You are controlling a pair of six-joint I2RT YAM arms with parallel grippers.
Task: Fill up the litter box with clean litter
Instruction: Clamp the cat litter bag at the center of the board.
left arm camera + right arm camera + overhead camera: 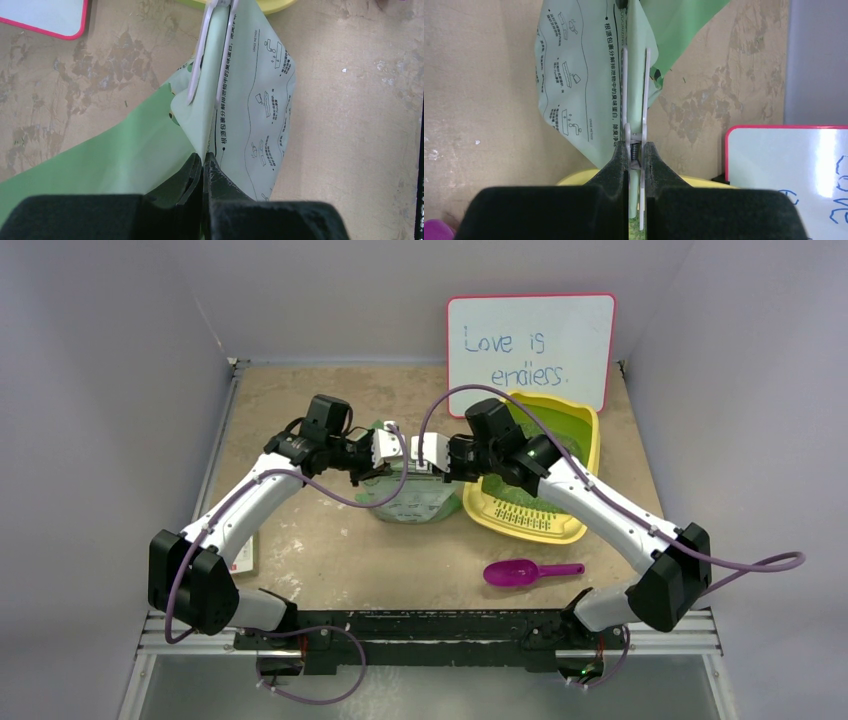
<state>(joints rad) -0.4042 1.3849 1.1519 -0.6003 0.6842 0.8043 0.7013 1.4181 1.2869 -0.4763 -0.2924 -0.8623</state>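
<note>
The yellow litter box [590, 445] lies at the right of the table with green clean litter [572, 420] in it. A pale green printed litter bag [415, 502] stands at the centre, left of the box. My left gripper [205, 157] is shut on the bag's [260, 100] top fold. A white spring clip [225, 60] is clamped on that fold further along. My right gripper [636, 147] is shut on the clip [645, 90], above the box's yellow rim [579, 177]. In the top view, the left gripper [398, 455] and right gripper [425, 455] face each other over the bag.
A magenta scoop [525, 572] lies near the front edge, below the litter box. The white red-framed board [530, 350] leans on the back wall behind the box. A small flat card [245, 555] lies by the left arm. Walls close in the table on three sides.
</note>
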